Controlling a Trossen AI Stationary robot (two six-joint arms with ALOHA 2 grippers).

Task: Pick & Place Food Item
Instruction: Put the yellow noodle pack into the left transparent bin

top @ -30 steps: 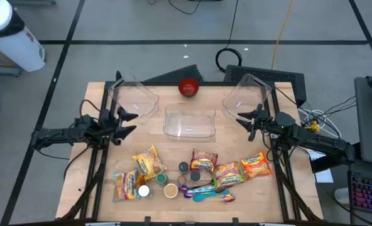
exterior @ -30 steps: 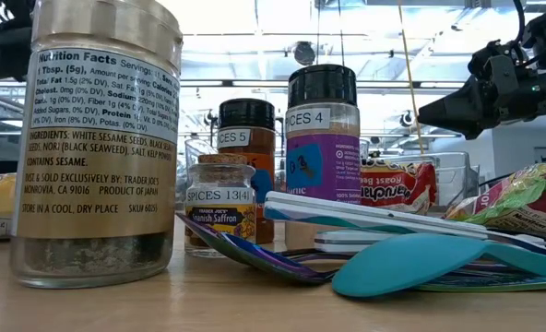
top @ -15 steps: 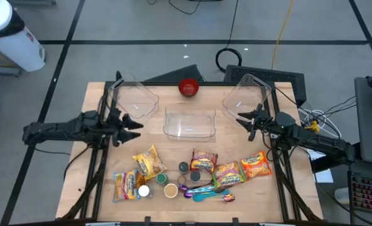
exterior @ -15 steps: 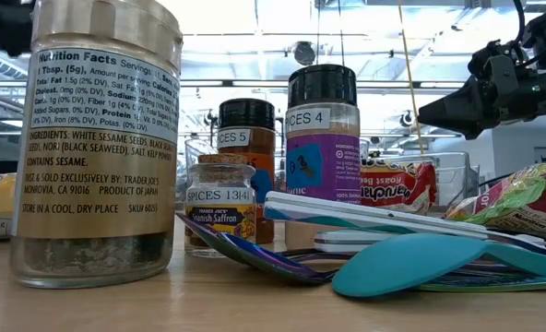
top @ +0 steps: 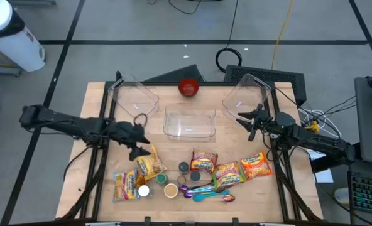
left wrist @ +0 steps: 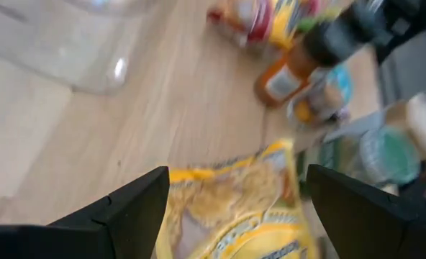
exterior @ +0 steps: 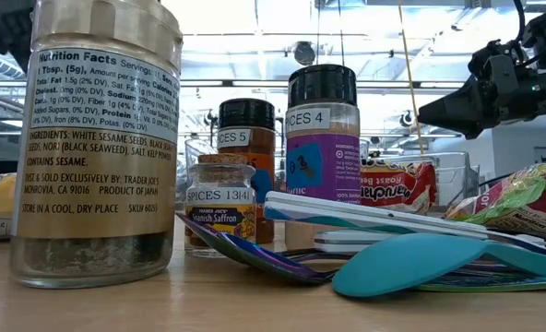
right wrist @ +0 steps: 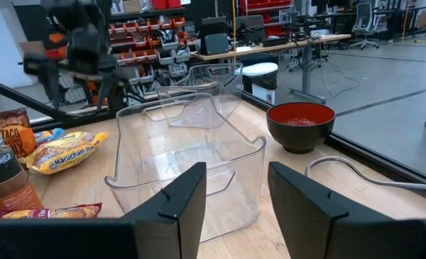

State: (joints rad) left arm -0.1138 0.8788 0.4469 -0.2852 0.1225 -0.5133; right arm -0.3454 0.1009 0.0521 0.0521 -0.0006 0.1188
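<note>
Finds the left gripper (top: pixel 137 149) spread wide and empty, poised just above a yellow noodle packet (top: pixel 149 163), in front of the middle clear bin (top: pixel 167 122) and off its left end. Looks light, soft and crinkly, probably slick film over a brittle noodle block. Calls for a gentle pinch across a short edge or the sealed seam, not a hard squeeze on the middle, to avoid slipping or crushing.

Counts five packets in all, strung in a loose row in front of the bin, two yellow to its left and three redder ones (top: pixel 229 174) to its right. Makes out six spice jars (top: pixel 171 190) farther in front among them, beside a bundle of spoons (top: pixel 208 194) too tangled to count.

Counts three clear bins, the other two (top: pixel 134 97) flanking the middle one. Has one red bowl (top: pixel 188 87) behind it. Leaves the right gripper (top: pixel 242 119) waiting just beside the bin's right end, fingers narrowly parted, nothing between
</note>
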